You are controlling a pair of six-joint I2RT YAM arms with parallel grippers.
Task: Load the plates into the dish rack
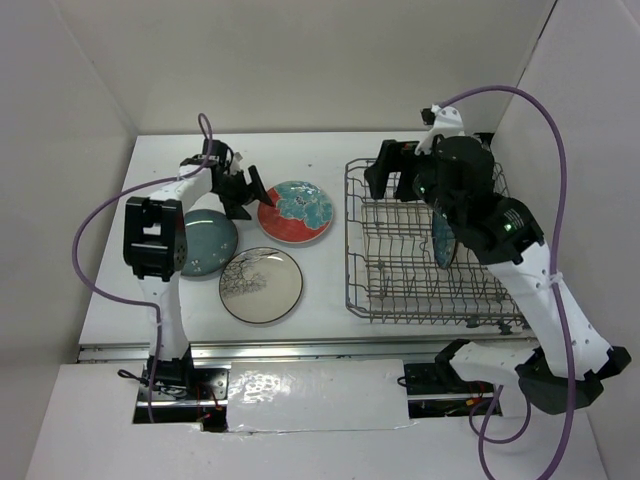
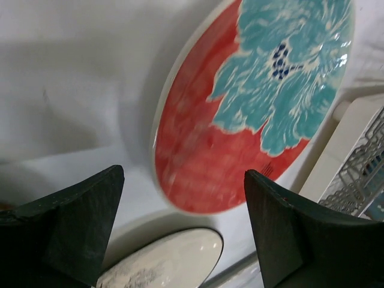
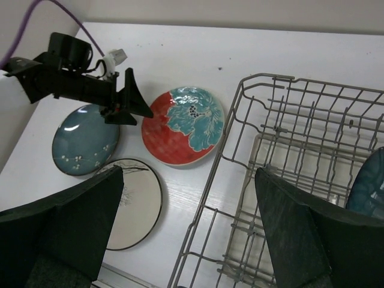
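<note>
Handling: red plate point(image 1: 296, 211) is looking stiff, glossy, slippery, breakable.
Hold: pinch the rim facing the table's left edge, where left gripper point(image 1: 245, 195) is hanging agape.
Right gripper point(image 1: 392, 172): is gaping empty above dish rack point(image 1: 352, 240).

L arm point(image 1: 165, 300) & R arm point(image 1: 560, 310) white w/ blk joints, purple cables point(image 1: 500, 88), dark wedge fingers point(image 2: 72, 228)

Red flower plate point(image 3: 182, 126), teal plate point(image 3: 84, 139) and grey-white plate point(image 3: 135, 204) flat beside the dish rack point(image 3: 221, 147)
</note>
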